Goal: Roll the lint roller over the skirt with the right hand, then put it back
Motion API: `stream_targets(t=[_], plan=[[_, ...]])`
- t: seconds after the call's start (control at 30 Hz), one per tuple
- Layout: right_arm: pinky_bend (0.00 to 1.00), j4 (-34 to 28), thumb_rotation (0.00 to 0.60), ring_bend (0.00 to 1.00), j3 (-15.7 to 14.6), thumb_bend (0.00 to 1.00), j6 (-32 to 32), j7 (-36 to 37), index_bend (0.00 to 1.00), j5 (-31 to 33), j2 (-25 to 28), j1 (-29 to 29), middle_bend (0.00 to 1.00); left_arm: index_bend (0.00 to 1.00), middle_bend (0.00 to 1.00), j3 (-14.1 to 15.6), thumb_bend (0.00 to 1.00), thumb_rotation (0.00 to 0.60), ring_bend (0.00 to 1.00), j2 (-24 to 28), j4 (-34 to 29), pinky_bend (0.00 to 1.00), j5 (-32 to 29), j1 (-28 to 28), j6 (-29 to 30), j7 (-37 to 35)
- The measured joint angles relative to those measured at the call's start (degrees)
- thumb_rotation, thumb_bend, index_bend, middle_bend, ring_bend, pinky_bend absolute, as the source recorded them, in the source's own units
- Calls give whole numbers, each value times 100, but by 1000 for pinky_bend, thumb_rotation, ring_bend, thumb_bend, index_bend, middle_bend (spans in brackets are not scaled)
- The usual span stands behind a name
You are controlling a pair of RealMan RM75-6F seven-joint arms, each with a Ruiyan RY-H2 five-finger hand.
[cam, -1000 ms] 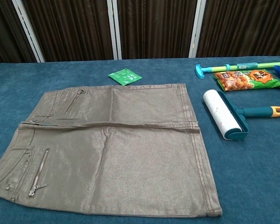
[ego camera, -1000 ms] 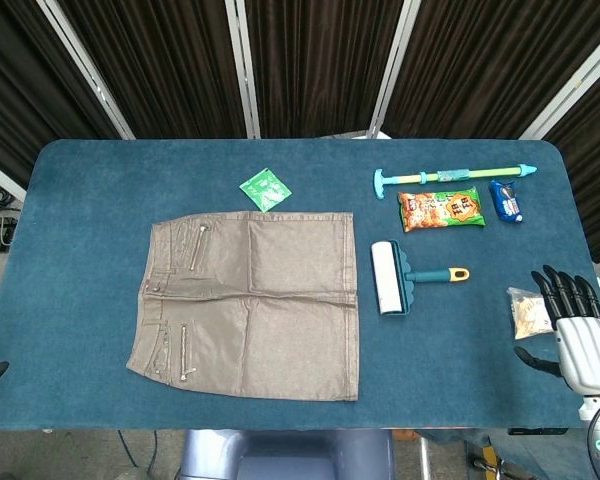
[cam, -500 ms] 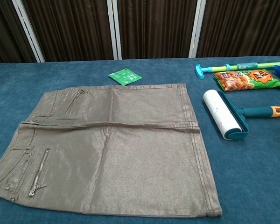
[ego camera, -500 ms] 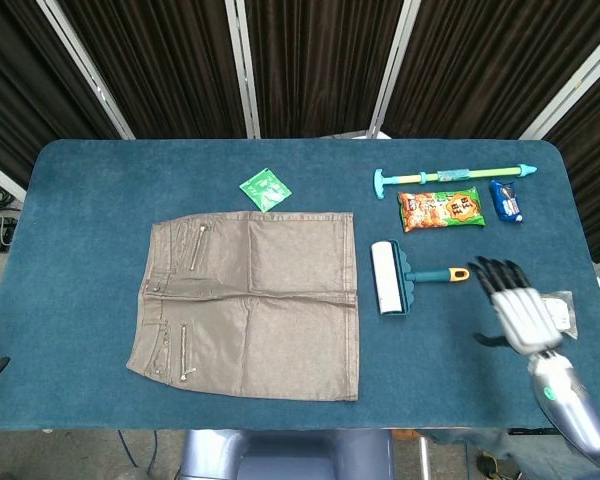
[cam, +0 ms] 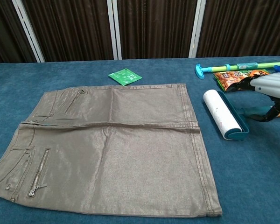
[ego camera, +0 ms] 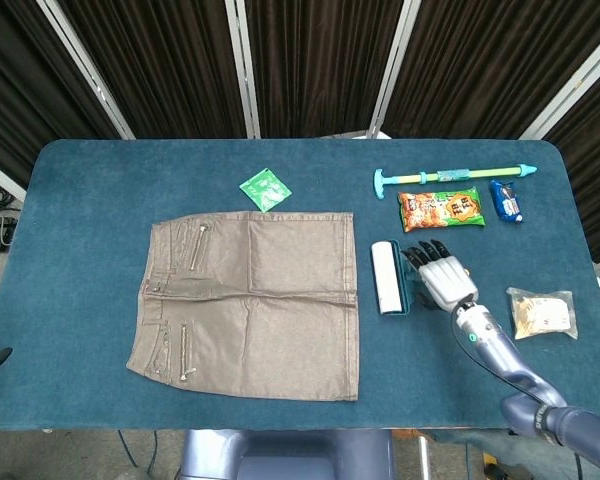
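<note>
Nearest of all, the skirt lies flat and spread on the blue table, waistband to the left and hem to the right; it looks a thin, soft fabric with a slight sheen, likely to ripple or drag under a sticky roll unless the strokes are light and run along the cloth

Just right of its hem lies the lint roller, white roll pointing near-to-far, teal handle reaching right. It is probably light and rigid plastic; the paper roll is tacky and should be left alone, so the handle is the place to grasp, well along its length

The right hand hovers directly over that handle, fingers spread and curved downward, holding nothing as far as either view shows; contact with the handle cannot be told. Only a fingertip of the left hand is visible, at the left edge

Farther back sit a snack bag, a long green stick, and a small green packet
</note>
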Motion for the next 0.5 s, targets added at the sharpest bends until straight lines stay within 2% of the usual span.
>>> stream_targets(t=[0.3,0.5], plan=[[0,880,600,0,-203,322,-126,-176,129,-92,-363,214,128,0,0,-18,0,600,0,-27,10,0,-72,-39,-80,46],[0,1133,600,8,-314,325,-162,-99,145,-69,-402,217,148,0,0,-10,0,600,0,-26,-7,0,-46,-33,-63,54]])
